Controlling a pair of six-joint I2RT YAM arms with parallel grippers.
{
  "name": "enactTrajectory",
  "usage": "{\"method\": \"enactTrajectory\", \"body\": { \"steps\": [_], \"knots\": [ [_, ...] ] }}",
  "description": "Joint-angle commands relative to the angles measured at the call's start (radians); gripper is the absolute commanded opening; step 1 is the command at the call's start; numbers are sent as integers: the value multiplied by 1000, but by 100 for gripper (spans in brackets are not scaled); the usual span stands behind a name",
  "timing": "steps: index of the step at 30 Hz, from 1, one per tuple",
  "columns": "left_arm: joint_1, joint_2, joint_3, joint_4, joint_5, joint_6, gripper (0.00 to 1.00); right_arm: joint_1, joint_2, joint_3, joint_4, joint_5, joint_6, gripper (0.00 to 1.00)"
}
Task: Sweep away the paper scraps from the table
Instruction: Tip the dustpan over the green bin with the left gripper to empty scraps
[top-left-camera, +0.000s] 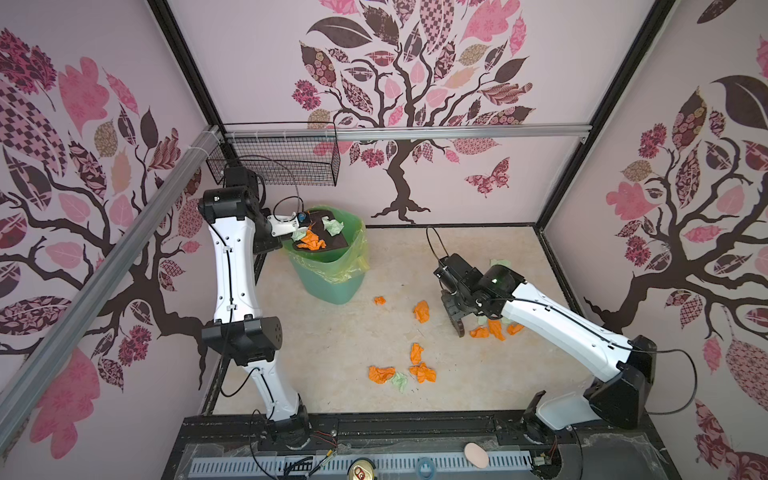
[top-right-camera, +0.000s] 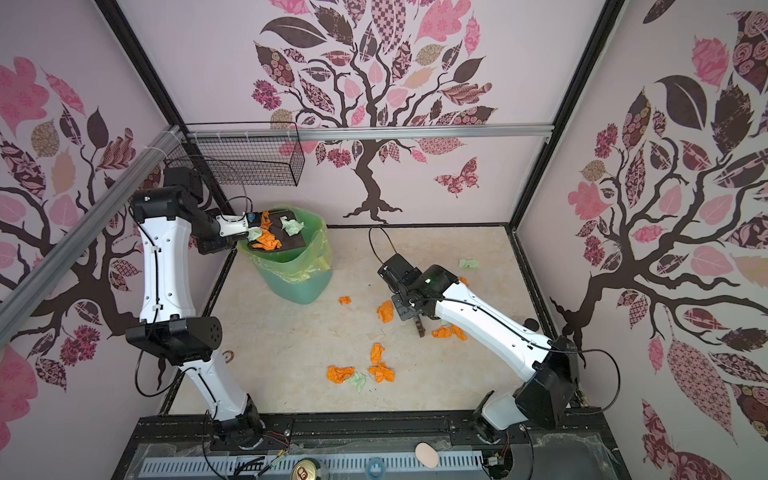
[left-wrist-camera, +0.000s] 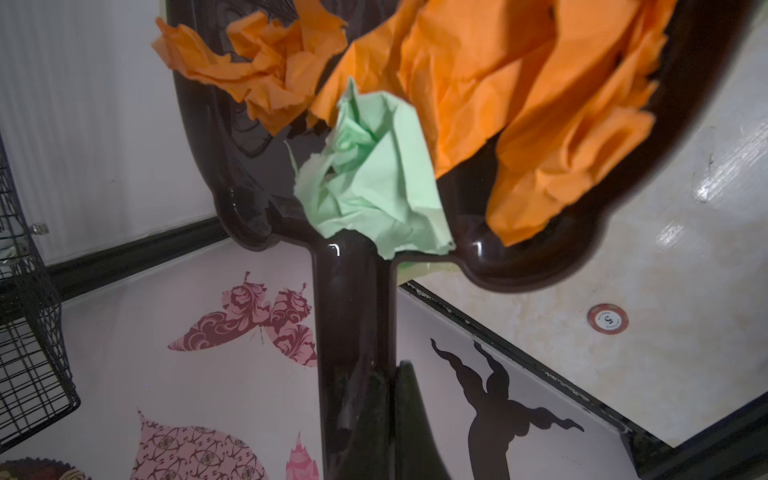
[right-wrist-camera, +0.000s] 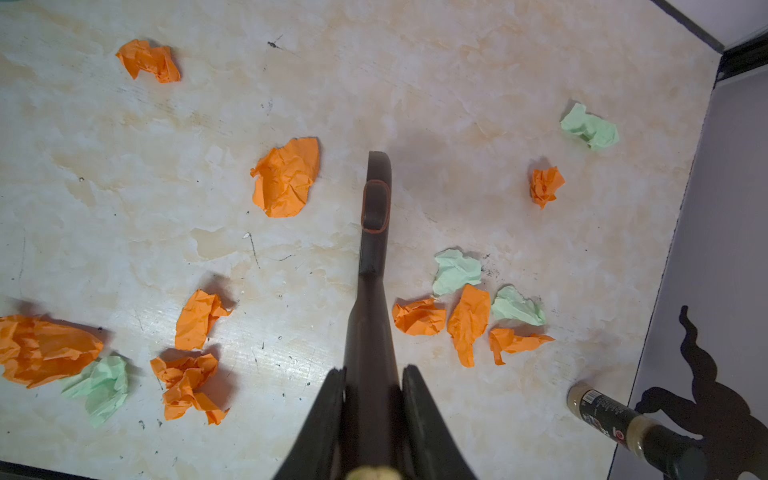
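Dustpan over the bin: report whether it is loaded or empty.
Loaded: orange and mint paper scraps lie in the dustpan above the green bin.

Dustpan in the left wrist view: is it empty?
No, the dustpan holds crumpled orange and mint-green paper scraps.

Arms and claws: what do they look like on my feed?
The left arm and right arm match: glossy white waisted shells between chunky black joint housings. A thin black cable is clipped along each white link and loops free near the wrist. The left claw and right claw each show two black tapering fingers.
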Motion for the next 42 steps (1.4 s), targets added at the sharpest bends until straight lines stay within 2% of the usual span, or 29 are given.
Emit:
{"method": "enactTrajectory", "body": {
  "steps": [1, 8, 17, 24, 27, 31, 34, 42],
  "knots": [
    [0, -11, 9, 47, -51, 48, 0, -5, -5, 5, -2, -11, -4, 0],
    [-27, -13, 12, 139, -164, 127, 0, -6, 16, -5, 16, -30, -2, 0],
    [-128, -8, -17, 302, -352, 308, 0, -6, 6, -14, 13, -29, -3, 0],
    [-166, 4, -27, 388, -444, 416, 0, -5, -17, -48, 25, -29, 1, 0],
    [-166, 6, -11, 383, -440, 419, 0, -5, -16, -45, 31, -29, -3, 0],
    [-166, 34, 103, 248, -388, 345, 0, -5, -6, -22, 29, -20, -11, 0],
    [-163, 24, 151, 160, -316, 276, 0, -8, -3, 7, 22, -12, -14, 0],
    [-118, -120, 111, 75, -73, 105, 0, -14, 17, 55, -1, -9, -11, 0]
  ]
}}
